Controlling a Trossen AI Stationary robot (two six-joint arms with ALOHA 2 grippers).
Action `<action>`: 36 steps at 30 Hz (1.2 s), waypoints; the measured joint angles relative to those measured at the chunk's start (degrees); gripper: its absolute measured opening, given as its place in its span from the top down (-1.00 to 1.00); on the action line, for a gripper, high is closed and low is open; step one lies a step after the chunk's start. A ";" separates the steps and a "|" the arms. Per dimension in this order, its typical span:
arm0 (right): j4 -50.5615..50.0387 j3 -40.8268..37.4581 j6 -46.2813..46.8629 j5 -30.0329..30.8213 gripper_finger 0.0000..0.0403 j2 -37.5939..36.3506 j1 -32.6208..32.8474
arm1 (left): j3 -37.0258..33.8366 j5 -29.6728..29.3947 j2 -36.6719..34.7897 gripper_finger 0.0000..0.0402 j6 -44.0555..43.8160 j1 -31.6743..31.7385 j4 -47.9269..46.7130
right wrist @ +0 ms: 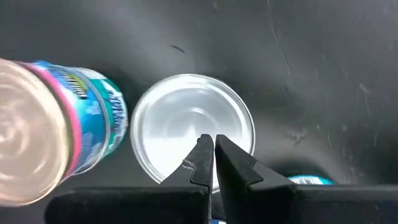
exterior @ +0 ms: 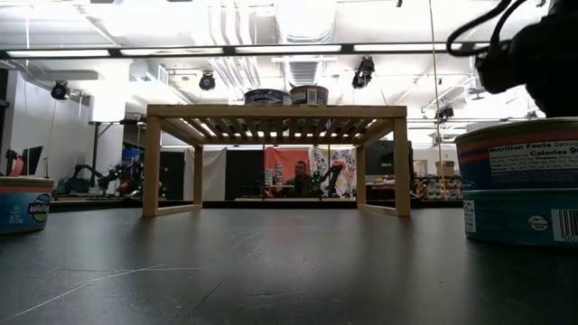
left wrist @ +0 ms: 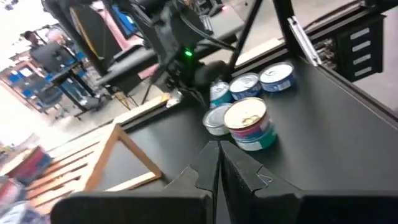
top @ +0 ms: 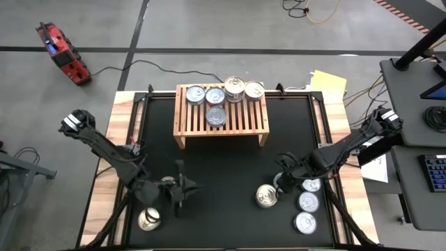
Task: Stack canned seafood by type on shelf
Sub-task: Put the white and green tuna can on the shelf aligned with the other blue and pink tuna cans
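- Cans: a silver flat tin (right wrist: 191, 127) lies directly beyond your right fingers (right wrist: 207, 163), untouched.
- Both pairs of fingers are pressed together, empty; left fingers (left wrist: 219, 167) point toward the teal-labelled can (left wrist: 249, 124).

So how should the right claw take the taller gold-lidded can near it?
Across its round side wall, from straight above: the gold-lidded can stands upright, its sides free. The right claw, now shut, must open wider than the lid.

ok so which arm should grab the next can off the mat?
Probably right. Its shut hand hangs directly over a flat silver can, with more cans beside it. The left hand, also shut, has fewer cans near.
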 joint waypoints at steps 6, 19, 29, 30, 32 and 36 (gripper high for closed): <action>0.09 0.00 2.94 -0.80 0.95 1.86 -2.53 | -1.97 -4.32 -6.00 1.00 3.91 0.10 -4.59; 1.19 0.04 -4.64 -0.36 0.95 3.81 -9.54 | -8.62 -12.17 -14.88 1.00 -12.74 0.11 -17.66; -3.48 4.27 -8.19 -1.22 0.95 6.16 -12.02 | -8.83 -8.93 -14.94 1.00 -18.63 -0.07 -20.26; -4.17 5.19 -8.10 -1.23 0.95 6.06 -11.70 | -8.45 -8.19 -14.96 1.00 -20.26 -0.11 -21.61; -4.44 6.64 -7.08 -1.32 0.95 5.96 -10.68 | -7.42 -6.71 -15.00 1.00 -24.97 -0.11 -23.99; -4.33 7.82 -4.63 -2.37 0.95 6.50 -8.22 | -5.95 -2.32 -14.95 1.00 -35.42 -0.11 -29.93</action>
